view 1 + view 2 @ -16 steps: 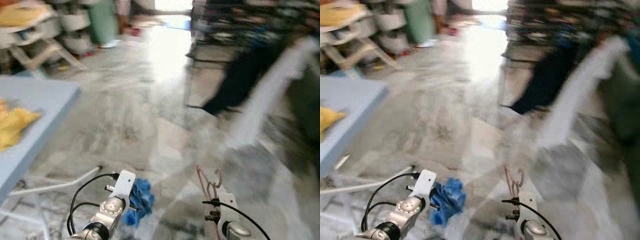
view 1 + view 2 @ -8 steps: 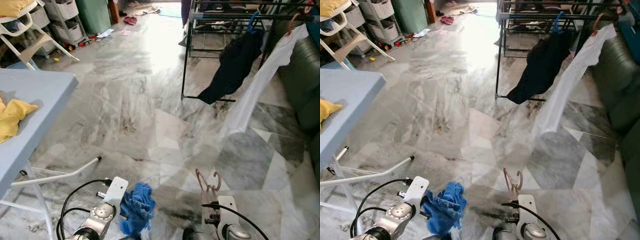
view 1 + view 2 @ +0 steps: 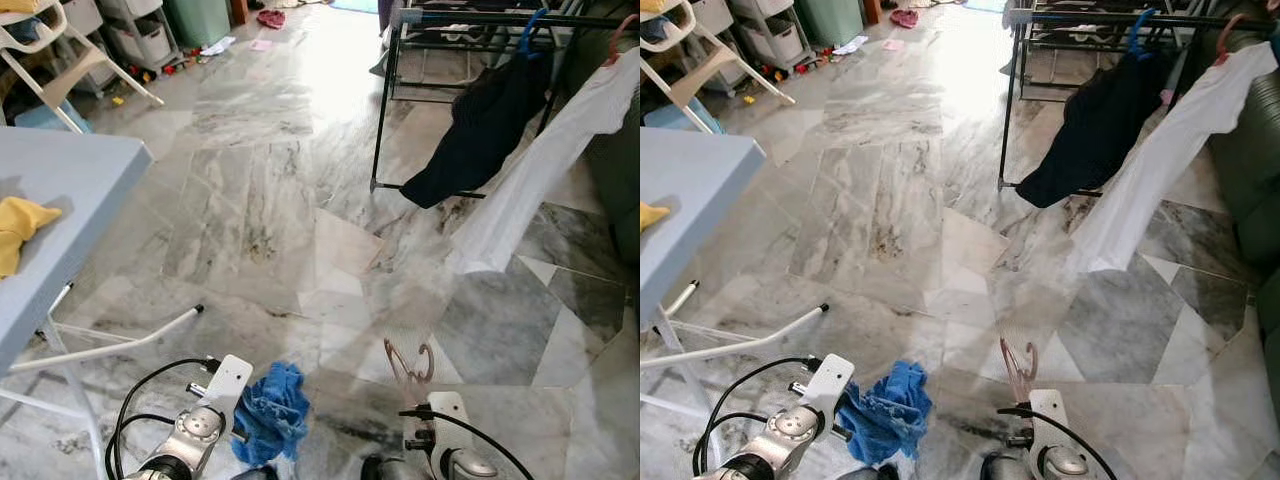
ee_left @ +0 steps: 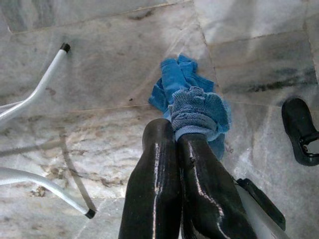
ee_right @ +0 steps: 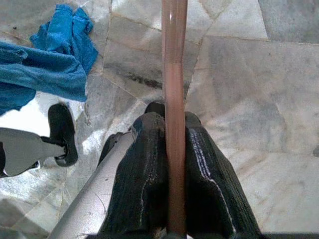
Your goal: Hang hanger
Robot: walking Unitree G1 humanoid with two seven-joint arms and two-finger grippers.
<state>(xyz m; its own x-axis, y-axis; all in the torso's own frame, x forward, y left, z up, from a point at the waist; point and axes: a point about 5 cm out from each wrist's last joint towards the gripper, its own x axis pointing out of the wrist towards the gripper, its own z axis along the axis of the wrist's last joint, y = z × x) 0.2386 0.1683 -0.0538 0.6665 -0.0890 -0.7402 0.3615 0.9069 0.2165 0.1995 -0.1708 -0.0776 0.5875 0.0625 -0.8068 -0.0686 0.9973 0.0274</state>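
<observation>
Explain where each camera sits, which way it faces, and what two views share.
Eye views: head, looking down at marble floor and clothes rack; both forearms show.
Left wrist view: along the left gripper, shut on blue cloth.
Right wrist view: along the right gripper, shut on pink hanger.
Shared: the cloth, in both wrist views.

Domestic laundry area: garments are hanging on a black drying rack (image 3: 480, 20) over a marble floor (image 3: 260, 180); storage bins (image 3: 140, 40) and slippers (image 3: 270, 17) are lying beyond.
</observation>
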